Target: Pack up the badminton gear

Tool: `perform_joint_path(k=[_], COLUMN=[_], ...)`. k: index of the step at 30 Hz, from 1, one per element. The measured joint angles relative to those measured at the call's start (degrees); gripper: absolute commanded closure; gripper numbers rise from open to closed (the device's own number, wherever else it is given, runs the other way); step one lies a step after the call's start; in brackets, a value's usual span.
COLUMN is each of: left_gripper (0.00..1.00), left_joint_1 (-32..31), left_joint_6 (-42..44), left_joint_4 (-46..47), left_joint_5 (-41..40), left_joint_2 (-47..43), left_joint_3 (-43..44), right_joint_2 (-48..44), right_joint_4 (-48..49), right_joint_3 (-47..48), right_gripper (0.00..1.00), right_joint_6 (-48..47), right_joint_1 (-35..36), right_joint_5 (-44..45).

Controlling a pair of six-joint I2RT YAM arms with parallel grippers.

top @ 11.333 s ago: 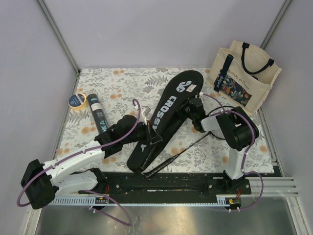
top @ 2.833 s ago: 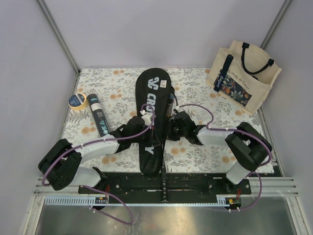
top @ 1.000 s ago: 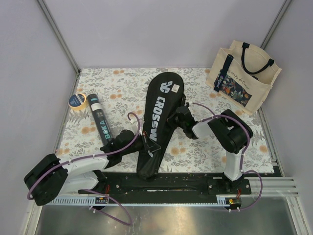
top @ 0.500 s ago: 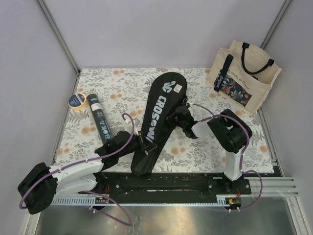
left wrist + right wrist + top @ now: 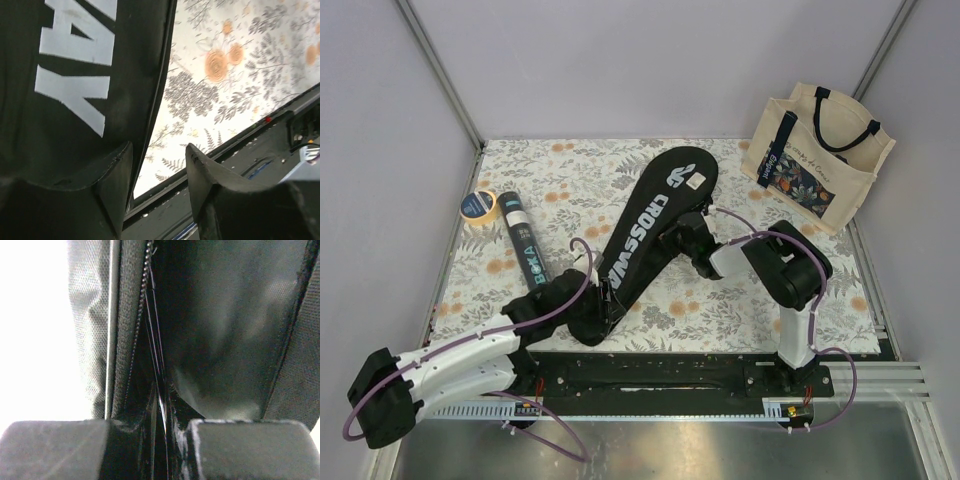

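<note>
The long black bag marked "CROSSWAY" (image 5: pixel 642 232) lies slantwise on the floral cloth, its wide end far right and its narrow end near left. My left gripper (image 5: pixel 597 306) is at the narrow end, open, its left finger against the bag's edge (image 5: pixel 75 75); bare cloth shows in the gap of the gripper (image 5: pixel 157 146). My right gripper (image 5: pixel 683 233) is at the bag's right edge. In the right wrist view the gripper (image 5: pixel 150 424) is shut on the bag's black fabric edge at the zip opening (image 5: pixel 220 315). The black tube (image 5: pixel 525 250) lies at the left. No shuttlecocks show.
A yellow-rimmed tape roll (image 5: pixel 478 205) lies at the far left beside the tube. A cream tote bag (image 5: pixel 820 155) stands at the back right. The black base rail (image 5: pixel 660 372) runs along the near edge. Grey walls close in the left, back and right.
The bag has turned clockwise: its narrow end swung left and slightly farther away, its wide end went right. My left arm drew back to the left with it. The racket seen earlier is now inside the bag.
</note>
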Motion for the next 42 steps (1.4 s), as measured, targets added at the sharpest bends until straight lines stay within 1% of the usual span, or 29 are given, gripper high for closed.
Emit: perform_joint_path(k=[6, 9, 15, 17, 19, 23, 24, 30, 37, 42], left_gripper=[0.48, 0.47, 0.47, 0.49, 0.57, 0.94, 1.0, 1.0, 1.0, 1.0], left_joint_1=[-0.7, -0.7, -1.1, -1.1, -1.2, -1.4, -1.5, -2.5, -2.8, -2.8], left_joint_6=[3.2, 4.4, 6.7, 7.5, 8.2, 8.8, 8.9, 7.9, 3.9, 0.4], left_joint_4=[-7.6, -9.5, -10.6, -10.5, -10.3, -9.9, -10.0, -9.7, -8.6, -4.9], left_joint_5=[-4.2, -6.4, -10.1, -10.9, -11.5, -11.7, -11.7, -9.9, -7.7, -4.7], left_joint_2=[2.0, 3.5, 7.7, 9.2, 10.4, 12.0, 12.2, 11.6, 6.1, 3.1], left_joint_3=[1.4, 2.6, 5.9, 6.3, 6.4, 6.7, 7.0, 8.2, 7.8, 5.0], right_joint_2=[1.0, 1.0, 1.3, 1.4, 1.5, 1.5, 1.6, 2.1, 2.6, 2.6], right_joint_4=[0.3, 0.4, 1.4, 1.6, 1.6, 1.7, 1.7, 4.4, 5.4, 5.0], right_joint_3=[0.2, 0.2, 0.2, 0.2, 0.2, 0.2, 0.2, -0.9, -0.8, 0.1], right_gripper=[1.0, 1.0, 1.0, 1.0, 1.0, 1.0, 1.0, 1.0, 1.0, 1.0], right_joint_6=[0.0, 0.1, 0.9, 1.1, 1.1, 1.4, 1.5, 5.1, 8.0, 8.2], right_joint_1=[0.0, 0.0, 0.0, 0.0, 0.0, 0.0, 0.0, -0.9, -1.7, -1.7], right_joint_5=[-0.1, -0.2, -0.2, -0.2, -0.2, -0.4, -0.5, -0.7, -2.2, -3.1])
